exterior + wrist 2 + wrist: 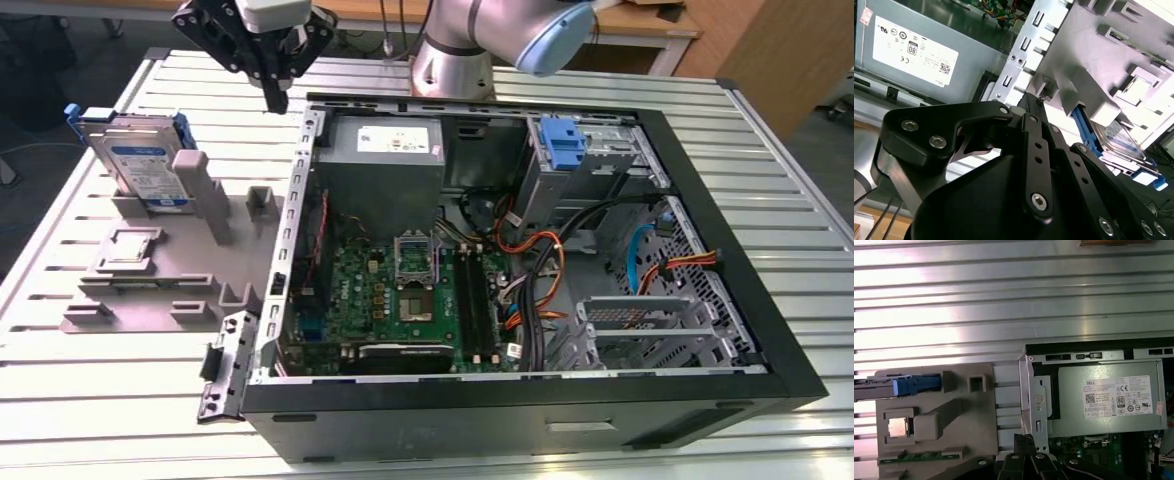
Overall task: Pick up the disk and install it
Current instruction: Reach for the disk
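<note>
Exterior view: the disk, a flat grey-metal hard drive with white-and-blue label and blue plastic bracket (138, 165), is neither picked up nor installed.
Nearest, the open black computer case (534, 405) lies on the ribbed metal worktop (747, 150). Beyond it, at the exterior view's left, the disk stands on edge in a grey plastic fixture (147, 300). Farthest, the black gripper (276, 96) hangs above the case's rear corner, apart from the disk, jaws clenched on nothing.
</note>
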`<control>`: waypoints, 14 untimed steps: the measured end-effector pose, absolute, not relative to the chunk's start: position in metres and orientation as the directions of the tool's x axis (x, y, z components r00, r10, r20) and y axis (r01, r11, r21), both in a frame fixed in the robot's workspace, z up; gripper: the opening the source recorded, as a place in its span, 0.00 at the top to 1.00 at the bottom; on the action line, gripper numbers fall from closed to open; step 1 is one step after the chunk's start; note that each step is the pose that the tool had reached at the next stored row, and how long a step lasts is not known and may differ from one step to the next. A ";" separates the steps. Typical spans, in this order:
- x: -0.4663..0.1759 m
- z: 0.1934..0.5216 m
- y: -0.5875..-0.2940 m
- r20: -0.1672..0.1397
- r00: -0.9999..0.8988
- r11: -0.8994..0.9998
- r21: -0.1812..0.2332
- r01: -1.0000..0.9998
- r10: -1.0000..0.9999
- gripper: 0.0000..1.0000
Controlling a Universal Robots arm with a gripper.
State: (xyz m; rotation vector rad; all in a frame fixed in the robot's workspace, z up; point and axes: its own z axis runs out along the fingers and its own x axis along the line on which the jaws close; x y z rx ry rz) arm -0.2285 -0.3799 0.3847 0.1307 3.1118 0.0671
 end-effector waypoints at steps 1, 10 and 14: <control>-0.230 0.385 -0.379 -0.024 -0.996 0.996 0.044 0.084 0.085 0.90; -0.247 0.383 -0.370 -0.024 -0.996 0.995 0.044 0.085 0.086 0.90; -0.254 0.382 -0.368 -0.024 -0.996 0.995 0.044 0.087 0.088 0.90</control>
